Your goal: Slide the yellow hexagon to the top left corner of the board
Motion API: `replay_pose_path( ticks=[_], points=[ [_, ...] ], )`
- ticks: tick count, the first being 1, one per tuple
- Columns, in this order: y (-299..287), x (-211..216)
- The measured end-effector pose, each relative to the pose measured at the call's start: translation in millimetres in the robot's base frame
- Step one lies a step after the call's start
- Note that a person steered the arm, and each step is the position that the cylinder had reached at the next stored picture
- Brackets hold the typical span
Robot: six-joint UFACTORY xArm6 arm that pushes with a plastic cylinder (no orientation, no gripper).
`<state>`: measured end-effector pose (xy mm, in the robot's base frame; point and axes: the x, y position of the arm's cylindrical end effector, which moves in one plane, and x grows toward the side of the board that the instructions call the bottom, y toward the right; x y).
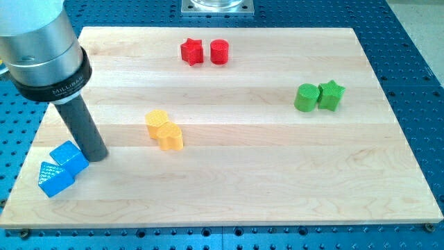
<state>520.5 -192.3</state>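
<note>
The yellow hexagon lies left of the board's middle, touching a second yellow block just below and to its right; that block's shape is hard to make out. My tip rests on the board at the view's lower left, well to the left of and below the hexagon. It sits right against the right side of a blue cube. The wide grey arm body hides part of the board's left edge.
A blue triangular block touches the blue cube near the board's bottom left corner. A red star and red cylinder sit at top centre. A green cylinder and green star sit at the right.
</note>
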Motion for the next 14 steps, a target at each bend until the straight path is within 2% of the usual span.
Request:
replay_pose_path(
  ticks=[3, 4, 5, 6, 8, 9, 10, 11, 13, 14],
  points=[
    [14.0, 11.5],
    [40.3, 11.8],
    [74.0, 35.9],
    [107.7, 34.8],
    [88.6, -23.1],
    [91.1, -4.2],
    [122.8, -7.0],
    [112.6, -29.6],
    [37.6, -82.1],
    [37.3, -136.8]
  ],
)
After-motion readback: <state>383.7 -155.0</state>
